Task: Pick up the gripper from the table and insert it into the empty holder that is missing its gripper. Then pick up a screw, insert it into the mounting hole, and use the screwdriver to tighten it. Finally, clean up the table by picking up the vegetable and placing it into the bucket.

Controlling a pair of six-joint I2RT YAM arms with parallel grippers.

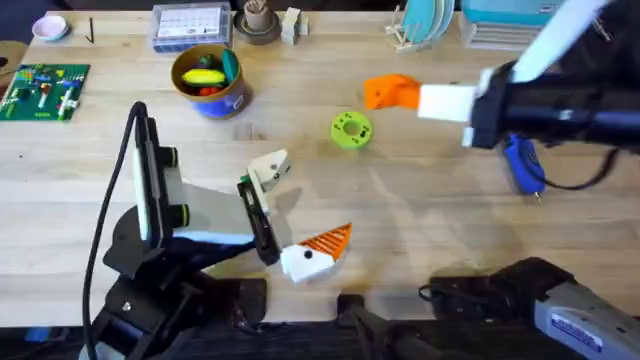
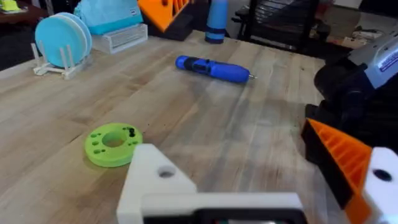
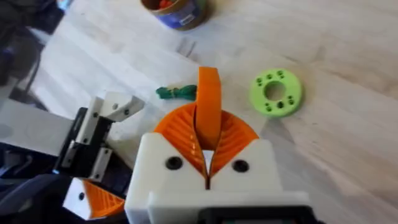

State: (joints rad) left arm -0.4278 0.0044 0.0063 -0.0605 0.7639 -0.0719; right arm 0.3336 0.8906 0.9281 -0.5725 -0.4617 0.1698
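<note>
Orange ribbed pads of the right gripper (image 3: 208,140) are pressed together on the gripper (image 3: 209,102), the loose orange wedge, which stands upright between them with its upper part free above the pads. From overhead the right gripper (image 1: 388,93) hangs over the far middle of the table, just beside the lime-green disc (image 1: 350,130), and the held piece cannot be told apart from the pads there.

The left gripper (image 1: 303,203) is spread wide with nothing between its fingers. One finger is the holder (image 1: 270,167), a bare white mount; the other carries an orange tip (image 1: 328,240). The left wrist view shows the holder (image 2: 155,180) close up, with the mounting hole (image 2: 166,173) as a small dark round opening in its flat face, no screw in it. The overhead view shows that hole as a small dark dot.

The vegetable (image 3: 176,93) lies on the wood as a small green sprig in the right wrist view, behind the held wedge and between the holder (image 3: 116,106) and the disc (image 3: 277,93).

The screwdriver (image 1: 522,165) lies flat on the right side of the table, under the right arm; the left wrist view shows its thin bit at one end (image 2: 214,68). The bucket (image 1: 212,82) stands at the far left, upright, with toy items inside.
</note>
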